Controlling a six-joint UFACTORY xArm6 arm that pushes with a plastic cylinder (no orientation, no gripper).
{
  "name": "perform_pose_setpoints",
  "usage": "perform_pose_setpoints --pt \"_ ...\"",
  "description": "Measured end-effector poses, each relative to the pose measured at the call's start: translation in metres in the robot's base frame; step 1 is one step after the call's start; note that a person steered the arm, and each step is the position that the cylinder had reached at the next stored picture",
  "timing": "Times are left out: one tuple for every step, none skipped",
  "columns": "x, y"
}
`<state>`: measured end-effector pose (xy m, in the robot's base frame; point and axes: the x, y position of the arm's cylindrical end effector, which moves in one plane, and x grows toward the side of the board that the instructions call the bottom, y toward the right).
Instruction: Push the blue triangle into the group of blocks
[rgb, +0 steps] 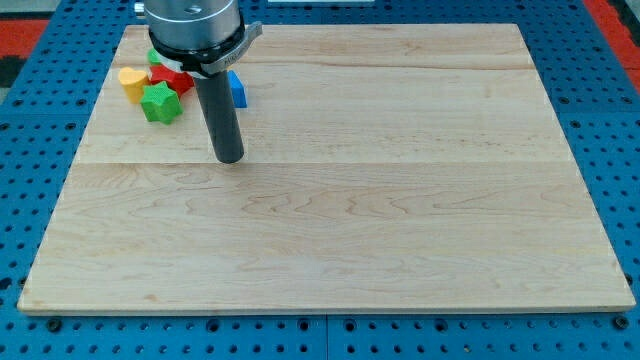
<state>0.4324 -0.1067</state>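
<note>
The blue triangle (238, 90) lies near the view's top left, partly hidden behind my rod. To its left sits a tight group: a yellow heart-shaped block (132, 83), a green star-shaped block (160, 103), a red block (174, 80) and a second green block (157, 57) mostly hidden under the arm. My tip (230, 158) rests on the board just below the blue triangle and slightly to its left, to the right of the green star. It touches no block.
The wooden board (400, 200) lies on a blue perforated table (620, 120). The arm's grey housing (195, 25) overhangs the board's top left corner and hides part of the group.
</note>
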Motion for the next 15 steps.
perform_pose_setpoints --pt "0.0 0.027" --pt "0.0 0.027" --pt "0.001 0.051" --pt "-0.013 0.079" --pt "-0.053 0.075" --pt "-0.089 0.064" --pt "-0.107 0.061" --pt "-0.12 0.067" --pt "-0.126 0.039" --pt "-0.127 0.006" --pt "-0.118 0.023" --pt "-0.104 0.05" --pt "-0.09 -0.016" --pt "-0.094 -0.06" --pt "-0.095 -0.073"
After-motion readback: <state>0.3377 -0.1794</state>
